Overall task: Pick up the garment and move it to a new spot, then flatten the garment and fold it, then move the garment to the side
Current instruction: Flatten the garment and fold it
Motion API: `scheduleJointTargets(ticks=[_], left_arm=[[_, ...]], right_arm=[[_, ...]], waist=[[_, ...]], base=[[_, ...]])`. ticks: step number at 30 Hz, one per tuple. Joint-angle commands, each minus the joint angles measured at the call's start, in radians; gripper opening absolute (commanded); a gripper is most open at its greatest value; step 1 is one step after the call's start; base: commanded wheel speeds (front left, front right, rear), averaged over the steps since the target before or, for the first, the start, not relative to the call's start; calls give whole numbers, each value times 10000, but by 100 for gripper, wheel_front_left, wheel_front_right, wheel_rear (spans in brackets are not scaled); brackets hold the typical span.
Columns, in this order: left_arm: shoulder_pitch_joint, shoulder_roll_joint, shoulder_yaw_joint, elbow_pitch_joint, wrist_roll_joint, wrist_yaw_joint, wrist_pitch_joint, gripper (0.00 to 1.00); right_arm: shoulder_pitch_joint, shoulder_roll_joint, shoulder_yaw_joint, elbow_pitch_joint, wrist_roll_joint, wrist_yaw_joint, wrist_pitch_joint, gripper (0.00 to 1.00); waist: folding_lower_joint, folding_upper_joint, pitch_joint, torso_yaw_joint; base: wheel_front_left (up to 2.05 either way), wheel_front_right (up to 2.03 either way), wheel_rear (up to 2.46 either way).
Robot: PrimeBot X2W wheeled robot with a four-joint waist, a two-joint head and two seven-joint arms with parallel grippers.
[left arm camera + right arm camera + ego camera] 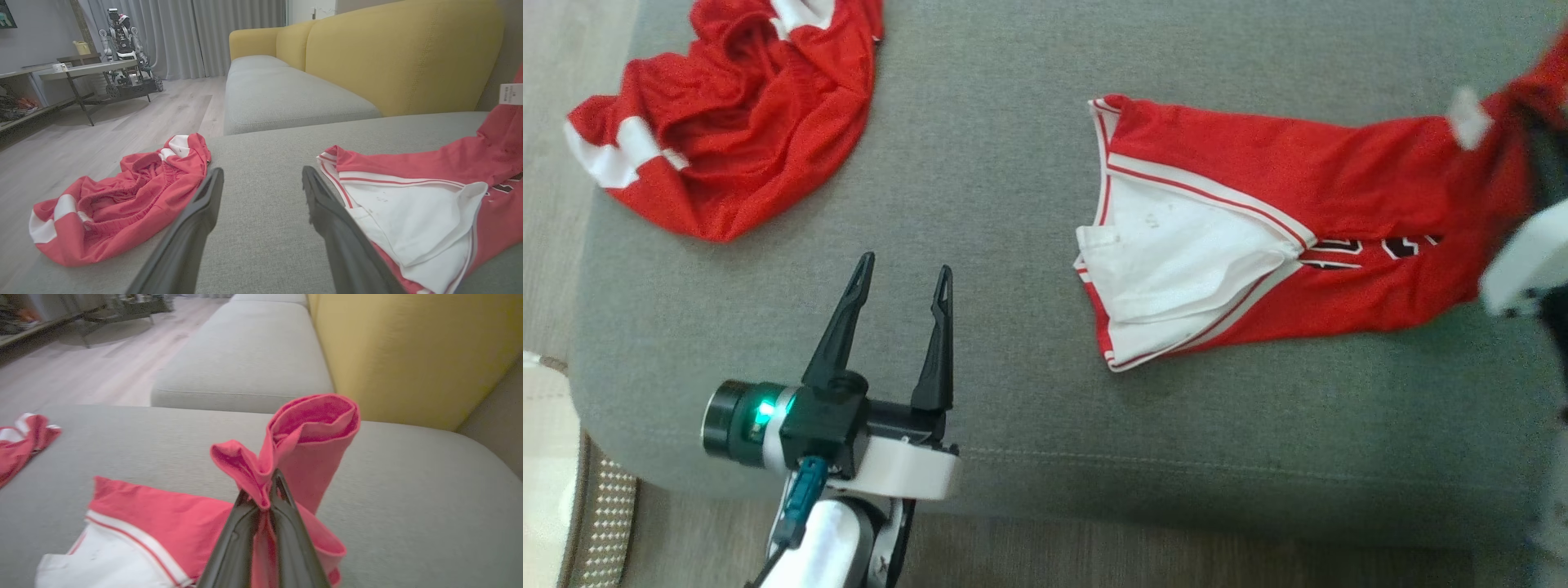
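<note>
The garment (1339, 180) is a red jersey with a white panel and red-and-white trim, stretched out on the right half of the grey cushion (980, 163). Its right end is lifted. My right gripper (269, 486) is shut on a bunched red fold of the garment (163, 506), held a little above the cushion. The pale right arm (1523, 265) shows at the right edge of the head view. My left gripper (905, 265) stands open with nothing between its fingers, over bare cushion to the left of the garment (429, 171). In the left wrist view, the left gripper (262, 171) points across the cushion.
A second red garment (743, 122) with white bands lies crumpled at the cushion's far left corner, also visible as a red heap (122, 204). A yellow backrest (388, 53) runs behind the seat. Wooden floor (102, 130) and a low table (90, 69) lie beyond.
</note>
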Motion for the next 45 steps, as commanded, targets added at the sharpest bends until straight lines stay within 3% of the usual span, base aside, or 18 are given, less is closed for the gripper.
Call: scheduleJointTargets(ticks=[1, 8, 17, 24, 25, 26, 27, 31, 37, 40, 45], left_arm=[[-80, -25, 396, -211, 117, -32, -53, 100], [-41, -102, 410, -141, 177, -145, -53, 100], [-84, -272, 231, 69, 229, -349, -53, 100], [-109, -375, 230, 194, 202, -409, -53, 100], [-103, -392, 213, 219, 200, -419, -53, 100], [-89, -408, 196, 245, 196, -426, -53, 100], [-74, -423, 193, 262, 192, -422, -53, 100], [-28, -470, 315, 273, 143, -341, -53, 100], [98, -527, 852, 45, -192, -254, -53, 100], [157, -558, 1248, -149, -427, -265, -53, 100], [288, -589, 1893, -309, -593, -353, -53, 100]], right_arm=[[139, 159, 740, -634, 248, -4, 184, 0], [351, 451, 2217, -465, 821, -4, 85, 0], [-90, 481, 4019, 1824, 2217, -4, -1035, 0], [-688, 483, 4523, 3607, 2687, -4, -1799, 0], [-748, 483, 4537, 3899, 2737, -4, -1871, 7], [-801, 483, 4561, 4166, 2761, -4, -1936, 93], [-861, 483, 4630, 4362, 2784, -4, -2012, 100], [-1041, 483, 4659, 4581, 3125, -4, -2557, 100], [-800, 484, 3960, 4030, 2681, -4, -3761, 100], [-455, 469, 3558, 3645, 2087, -4, -4616, 100], [368, -80, 3179, 3551, 1264, -4, -6614, 100]], waist=[[1, 0, -130, 157], [1, 0, -186, 437], [1, 0, -192, 969], [1, 0, -193, 1347], [1, 0, -221, 1390], [1, 0, -251, 1428], [1, 0, -267, 1449], [1, 0, -337, 1452], [1, 0, -536, 1103], [1, 0, -645, 831], [1, 0, -880, 322]], base=[[0, 0, 0], [0, 0, 0], [0, 0, 0], [0, 0, 0], [0, 0, 0], [0, 0, 0], [0, 0, 0], [0, 0, 0], [0, 0, 0], [0, 0, 0], [0, 0, 0]])
